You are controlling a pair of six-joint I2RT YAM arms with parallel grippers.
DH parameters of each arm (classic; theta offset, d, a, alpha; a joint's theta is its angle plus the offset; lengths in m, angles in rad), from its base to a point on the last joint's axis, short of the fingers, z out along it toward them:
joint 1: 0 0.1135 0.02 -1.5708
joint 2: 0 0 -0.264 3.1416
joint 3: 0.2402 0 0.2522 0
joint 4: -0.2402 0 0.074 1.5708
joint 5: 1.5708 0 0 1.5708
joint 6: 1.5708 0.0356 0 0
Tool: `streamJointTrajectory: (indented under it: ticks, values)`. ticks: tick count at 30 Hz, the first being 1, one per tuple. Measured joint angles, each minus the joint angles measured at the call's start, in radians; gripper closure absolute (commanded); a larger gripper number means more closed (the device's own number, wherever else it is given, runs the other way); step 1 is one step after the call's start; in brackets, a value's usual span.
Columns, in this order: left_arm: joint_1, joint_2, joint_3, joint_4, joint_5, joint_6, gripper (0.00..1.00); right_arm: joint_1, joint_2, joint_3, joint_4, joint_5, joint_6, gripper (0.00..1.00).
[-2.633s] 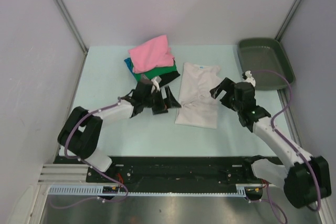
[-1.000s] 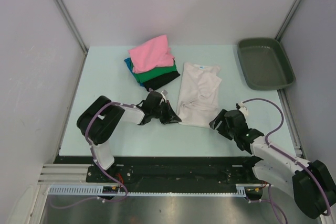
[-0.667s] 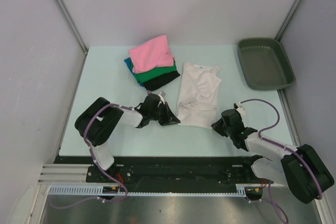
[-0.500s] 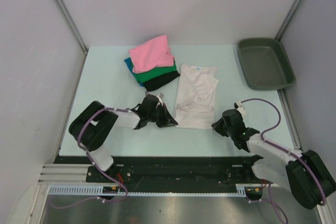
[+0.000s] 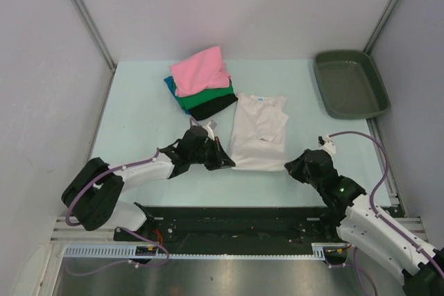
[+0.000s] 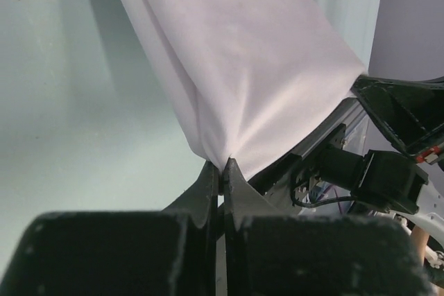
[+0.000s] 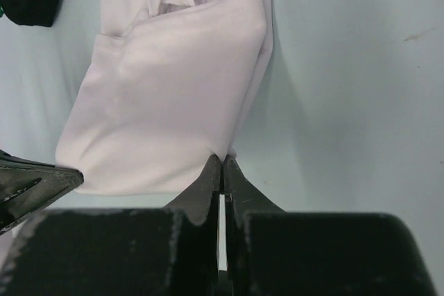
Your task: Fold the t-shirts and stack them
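So the right gripper (image 5: 290, 166), wide a second ago, now pinches a corner of the white t-shirt (image 5: 258, 136) like the left gripper (image 5: 227, 163); the collar tag (image 5: 260, 100) is unreadable.

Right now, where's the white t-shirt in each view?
Top external: white t-shirt at centre of frame, slightly right.
Left wrist: shirt fills upper middle, corner pinched in the jaws.
Right wrist: shirt upper left, hem at the jaws.
Shared landmark: left gripper at shirt's near-left corner.

Five shirts lay on the table (image 5: 139, 119): one white shirt (image 5: 258, 136), one pink (image 5: 201, 68), one green (image 5: 196, 97), one teal (image 5: 168, 85), one black (image 5: 216, 107). One tray (image 5: 350, 89) sat at its far right corner.
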Motion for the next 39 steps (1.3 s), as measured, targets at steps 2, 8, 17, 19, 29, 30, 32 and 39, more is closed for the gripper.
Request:
streamJointTrajectory:
  ticks: [2,8,17,19,29,30,32,39]
  values:
    - [-0.002,-0.002,0.012,-0.030,-0.005,0.002,1.00,0.000,-0.004,0.023,-0.036,0.006,-0.001,1.00]
    - [-0.016,-0.068,0.030,-0.076,-0.031,0.000,1.00,0.027,-0.013,0.085,-0.086,0.016,0.000,1.00]
    - [-0.060,-0.165,0.016,-0.111,-0.056,-0.016,1.00,0.113,-0.100,0.125,-0.174,0.086,0.010,1.00]
    - [-0.055,-0.134,0.060,-0.133,-0.056,-0.006,1.00,0.113,-0.052,0.158,-0.166,0.105,-0.009,1.00]
    - [0.046,0.104,0.343,-0.174,-0.022,0.056,1.00,-0.139,0.265,0.222,0.060,0.006,-0.141,1.00]
    - [0.065,0.134,0.367,-0.177,-0.013,0.063,1.00,-0.168,0.297,0.227,0.085,-0.016,-0.150,1.00]
    - [0.094,0.184,0.404,-0.183,0.001,0.072,1.00,-0.218,0.357,0.245,0.127,-0.058,-0.166,1.00]
    - [0.180,0.386,0.561,-0.195,0.060,0.096,1.00,-0.318,0.611,0.366,0.272,-0.158,-0.195,1.00]
